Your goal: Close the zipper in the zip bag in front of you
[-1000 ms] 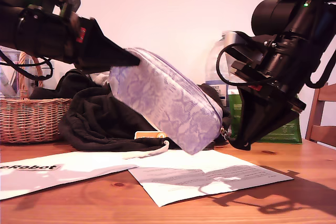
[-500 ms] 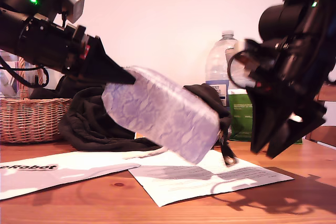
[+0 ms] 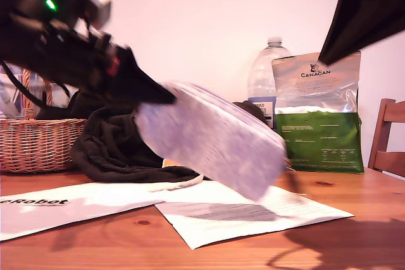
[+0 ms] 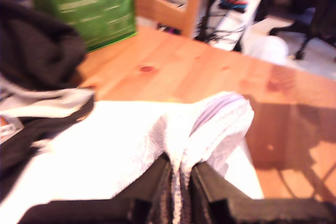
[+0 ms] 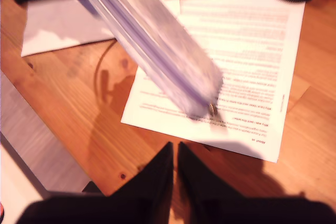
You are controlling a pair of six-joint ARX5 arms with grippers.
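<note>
2 arms are working here, and they are now well apart. Our first gripper (image 4: pixel 181 174) is pinching one end of the zip bag (image 3: pixel 212 143), jaws clamped on the fabric, and is holding it tilted in the air above the printed paper (image 3: pixel 253 210) on the desk (image 3: pixel 354 232), its low end toward the exterior view's right. Our second gripper (image 5: pixel 175 153), which was just beside that low end a moment ago, has pulled up and away to the exterior view's upper right; its jaws are pressed together on nothing. The zipper (image 5: pixel 157 51) is showing as a purple line along the bag's edge, with the pull tab (image 5: pixel 212 109) hanging free at the low end. We are judging the zip closed or nearly so, though blur is hiding the seam. The Canagan bag (image 3: pixel 319 115) is now standing uncovered behind.
</note>
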